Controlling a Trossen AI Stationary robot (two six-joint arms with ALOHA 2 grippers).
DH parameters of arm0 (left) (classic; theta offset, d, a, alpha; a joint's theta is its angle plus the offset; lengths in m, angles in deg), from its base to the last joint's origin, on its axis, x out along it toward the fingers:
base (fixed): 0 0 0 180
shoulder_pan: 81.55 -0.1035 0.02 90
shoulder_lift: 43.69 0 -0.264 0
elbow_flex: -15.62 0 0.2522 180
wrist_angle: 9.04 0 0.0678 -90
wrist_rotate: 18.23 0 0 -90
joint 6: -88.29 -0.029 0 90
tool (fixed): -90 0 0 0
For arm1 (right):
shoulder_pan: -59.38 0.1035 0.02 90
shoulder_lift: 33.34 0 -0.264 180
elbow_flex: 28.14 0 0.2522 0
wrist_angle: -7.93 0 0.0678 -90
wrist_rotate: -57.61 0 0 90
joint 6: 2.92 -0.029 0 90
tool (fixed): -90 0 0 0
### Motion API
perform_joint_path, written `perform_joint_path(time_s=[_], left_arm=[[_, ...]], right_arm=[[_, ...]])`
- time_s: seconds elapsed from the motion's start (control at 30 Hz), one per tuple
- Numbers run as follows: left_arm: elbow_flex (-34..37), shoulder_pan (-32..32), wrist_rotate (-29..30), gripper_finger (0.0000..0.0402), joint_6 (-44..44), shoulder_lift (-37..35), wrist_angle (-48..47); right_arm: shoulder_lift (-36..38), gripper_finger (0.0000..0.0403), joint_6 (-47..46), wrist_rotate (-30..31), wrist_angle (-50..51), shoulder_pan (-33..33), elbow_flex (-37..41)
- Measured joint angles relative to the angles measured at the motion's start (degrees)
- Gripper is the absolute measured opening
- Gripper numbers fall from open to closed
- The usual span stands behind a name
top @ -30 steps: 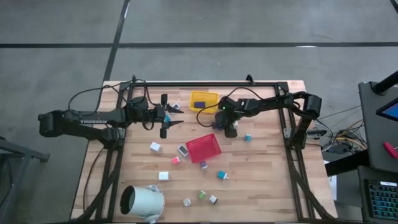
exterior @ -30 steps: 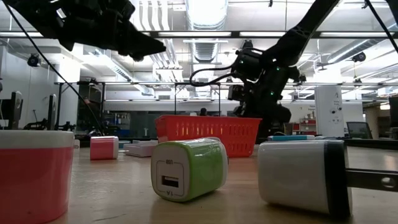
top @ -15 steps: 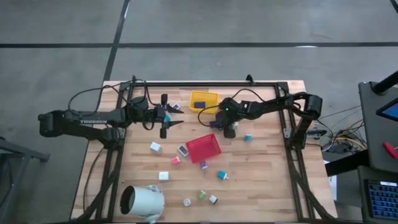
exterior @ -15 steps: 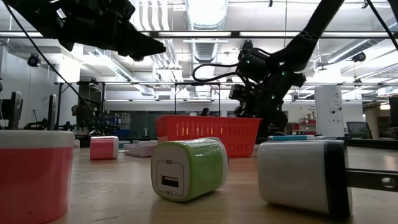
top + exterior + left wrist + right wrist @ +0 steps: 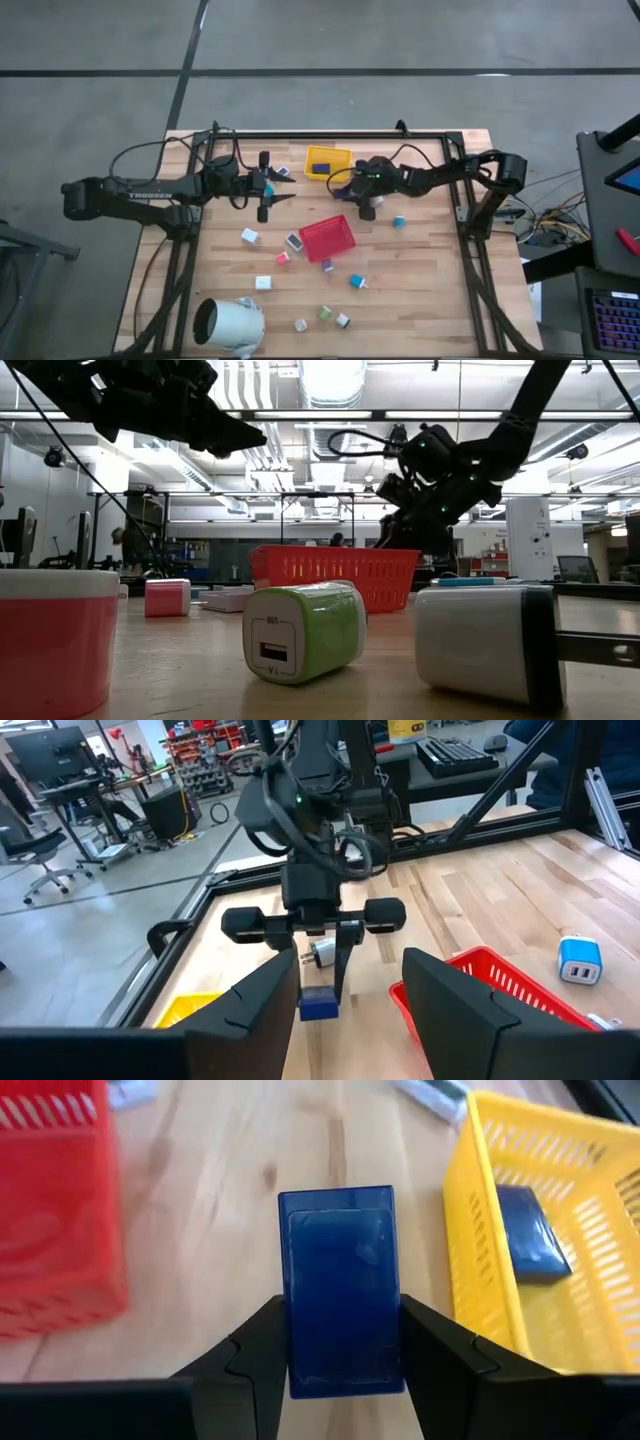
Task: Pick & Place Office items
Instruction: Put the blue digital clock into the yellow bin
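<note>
The right gripper (image 5: 340, 1342) pinches a navy block (image 5: 340, 1290) between its two fingers and holds it in the air above the wooden table (image 5: 430, 270), between the red tray (image 5: 55, 1210) and the yellow tray (image 5: 545, 1230), where another navy block (image 5: 532, 1230) lies. The left gripper (image 5: 345, 995) hangs over the table with its jaws spread and nothing between them. The other small blocks are scattered on the table around the red tray.
</note>
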State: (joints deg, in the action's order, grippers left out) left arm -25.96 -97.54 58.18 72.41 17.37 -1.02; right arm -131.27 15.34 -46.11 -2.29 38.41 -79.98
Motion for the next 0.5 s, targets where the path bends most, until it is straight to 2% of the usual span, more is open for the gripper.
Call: perform_joint_path(time_s=[0.13, 0.5], left_arm=[[0.00, 0.00, 0.07, 0.0186, 0.00, 0.00, -0.02], [0.00, 0.00, 0.04, 0.0186, 0.00, 0.00, -0.02]], right_arm=[[0.07, 0.0150, -1.09, -1.35, -6.24, -0.05, 1.89], [0.07, 0.0150, -2.20, -3.93, -14.63, -0.41, 2.55]])
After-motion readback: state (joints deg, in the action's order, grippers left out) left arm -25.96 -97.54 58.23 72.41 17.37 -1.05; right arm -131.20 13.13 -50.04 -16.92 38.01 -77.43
